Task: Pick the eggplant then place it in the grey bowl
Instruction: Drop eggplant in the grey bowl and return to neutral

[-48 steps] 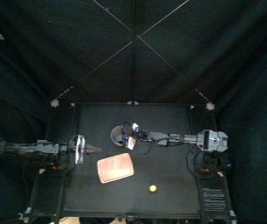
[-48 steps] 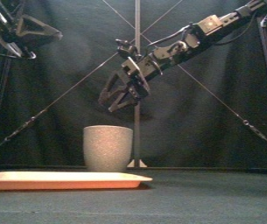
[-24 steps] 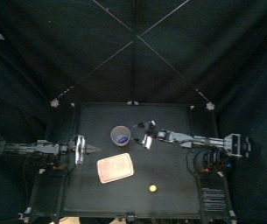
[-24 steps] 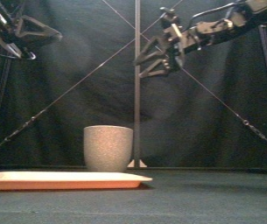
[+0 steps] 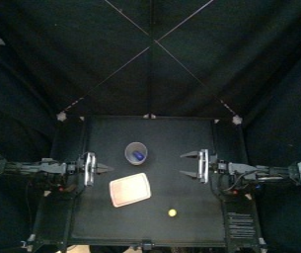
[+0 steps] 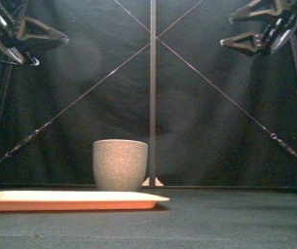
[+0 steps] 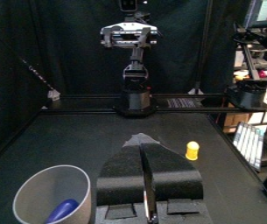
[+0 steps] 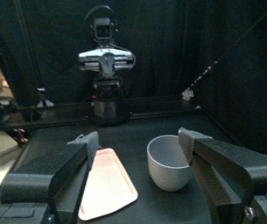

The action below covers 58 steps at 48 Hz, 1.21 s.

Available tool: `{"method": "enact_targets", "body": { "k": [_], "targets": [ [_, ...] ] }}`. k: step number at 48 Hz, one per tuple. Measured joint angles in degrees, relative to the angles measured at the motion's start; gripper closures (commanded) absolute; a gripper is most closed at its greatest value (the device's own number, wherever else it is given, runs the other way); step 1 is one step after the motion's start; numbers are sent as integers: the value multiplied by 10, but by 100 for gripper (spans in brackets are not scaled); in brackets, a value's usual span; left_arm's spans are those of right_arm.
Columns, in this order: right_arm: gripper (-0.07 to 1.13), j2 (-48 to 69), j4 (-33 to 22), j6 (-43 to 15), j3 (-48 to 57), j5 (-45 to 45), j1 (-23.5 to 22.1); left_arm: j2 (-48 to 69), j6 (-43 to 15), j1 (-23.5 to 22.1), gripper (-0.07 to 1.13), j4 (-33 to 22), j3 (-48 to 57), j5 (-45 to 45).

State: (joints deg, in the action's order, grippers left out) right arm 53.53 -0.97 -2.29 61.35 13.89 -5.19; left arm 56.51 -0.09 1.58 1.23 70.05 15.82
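The tall grey speckled cup (image 5: 137, 152) stands left of the table's middle, and the purple eggplant (image 7: 60, 210) lies inside it. My right gripper (image 5: 188, 165) hovers open and empty well to the right of the cup; it is high in the front view (image 6: 237, 28). In the right wrist view the cup (image 8: 171, 162) shows between the spread jaws, far off. My left gripper (image 7: 147, 171) rests shut at the table's left (image 5: 98, 172), beside the cup (image 7: 52, 194).
A flat pink tray (image 5: 130, 189) lies in front of the cup, also seen low in the front view (image 6: 73, 200). A small yellow toy (image 5: 173, 211) sits near the front edge, right of the tray.
My right gripper has drawn back from above the cup to the right side of the table and risen. The left arm has stayed still.
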Motion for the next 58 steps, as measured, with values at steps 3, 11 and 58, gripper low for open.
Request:
{"method": "enact_targets", "body": {
  "k": [3,11,58],
  "targets": [
    [1,31,4,4,16,-5,11,0,0,0,108,0,0,0],
    [1,85,6,2,34,-33,31,1,0,0,108,0,0,0],
    [1,93,2,4,43,-68,30,1,0,2,108,-1,4,0]
  ]
}}
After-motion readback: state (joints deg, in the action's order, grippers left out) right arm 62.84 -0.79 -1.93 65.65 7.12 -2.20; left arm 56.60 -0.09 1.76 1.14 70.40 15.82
